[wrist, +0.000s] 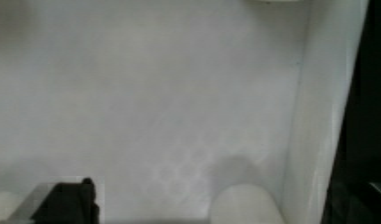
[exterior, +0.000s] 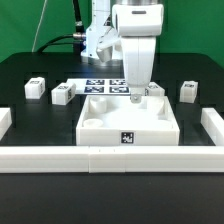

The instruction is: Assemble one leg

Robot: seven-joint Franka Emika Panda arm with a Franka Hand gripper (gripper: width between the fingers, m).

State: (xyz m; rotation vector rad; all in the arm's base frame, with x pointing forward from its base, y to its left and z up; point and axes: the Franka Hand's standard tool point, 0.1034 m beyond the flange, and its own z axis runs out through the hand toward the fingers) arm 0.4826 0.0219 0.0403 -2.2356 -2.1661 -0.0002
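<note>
Down over the far edge of the white tray-like piece [exterior: 100, 135], gripper [exterior: 135, 98] spread and holding nothing, a leg [exterior: 187, 91] standing farther right.

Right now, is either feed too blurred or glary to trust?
Exterior view: evenly lit, fairly sharp, tags on the marker board distinct; the white tray-like piece looks slightly washed out. Wrist view: out of focus, almost all pale surface with soft grey shadow; only one of the dark fingers stands out.
</note>
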